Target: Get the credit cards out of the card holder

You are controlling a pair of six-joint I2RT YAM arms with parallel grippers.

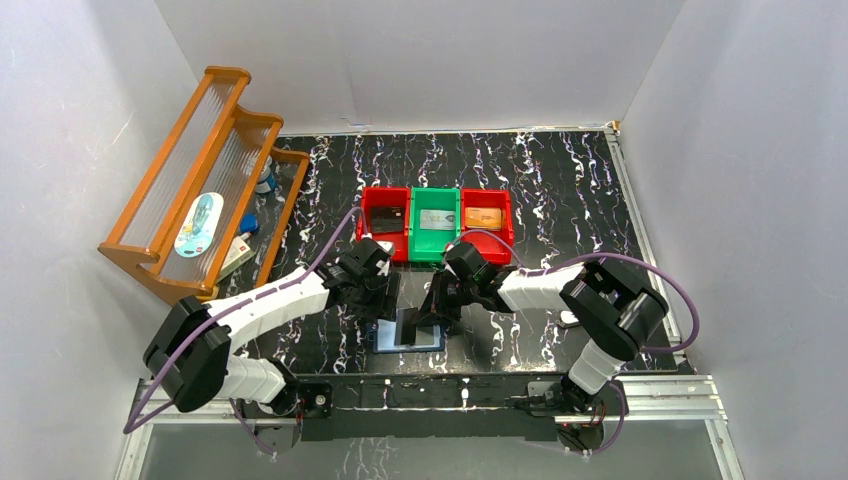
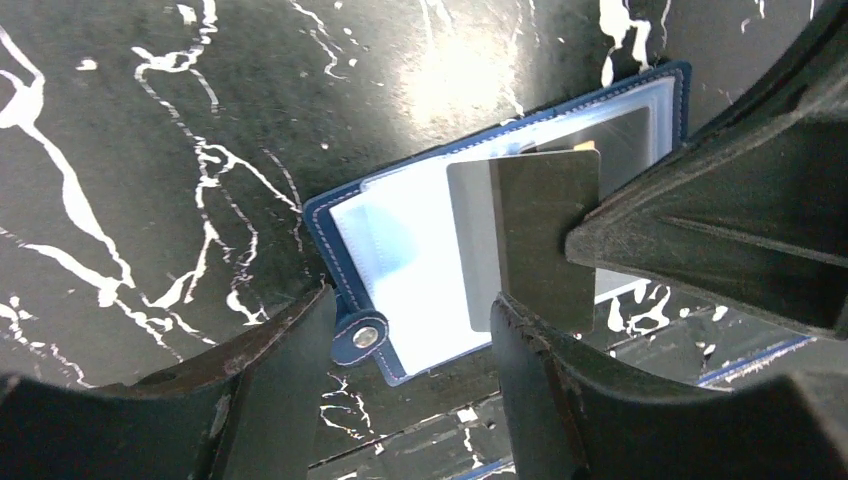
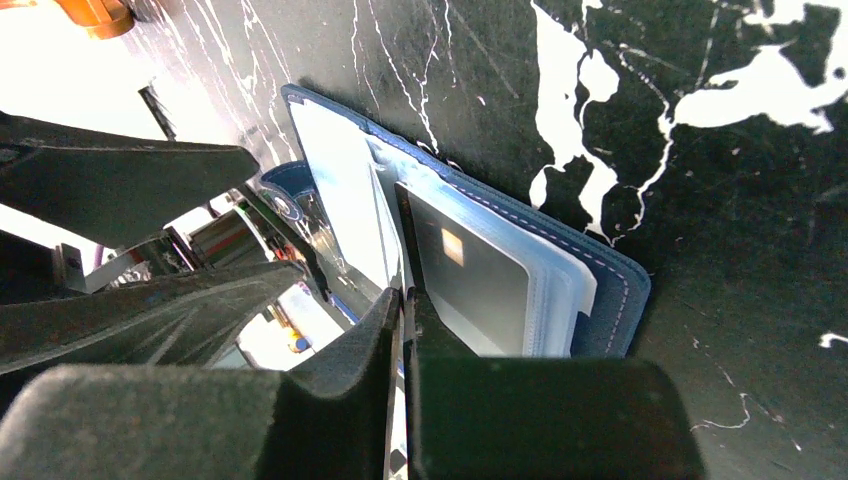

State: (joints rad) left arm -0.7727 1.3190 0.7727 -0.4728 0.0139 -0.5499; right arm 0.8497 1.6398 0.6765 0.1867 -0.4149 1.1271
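Right hand: closed on one edge of a credit card, both fingers pressed flat against its faces.
Credit card: grey and glossy, standing on edge above the open card holder. Whether its lower edge is clear of the sleeve cannot be determined.
Left hand: open, fingers spread wide and gripping nothing, poised low just left of the right hand. The holder's left half shows between the fingers.
Snap tab: just beside the left hand's left finger; contact cannot be determined.
Card holder: navy blue, lying open at the middle of the tabletop's near edge, with its pale clear sleeves fanned upward.
Second credit card: dark, with a small gold chip, seated in a sleeve on the holder's right half.
Bins: a red bin, a green bin and another red bin stand touching in a row beyond the hands, towards the far edge, with one card in each.
Wooden rack: at the tabletop's left edge.
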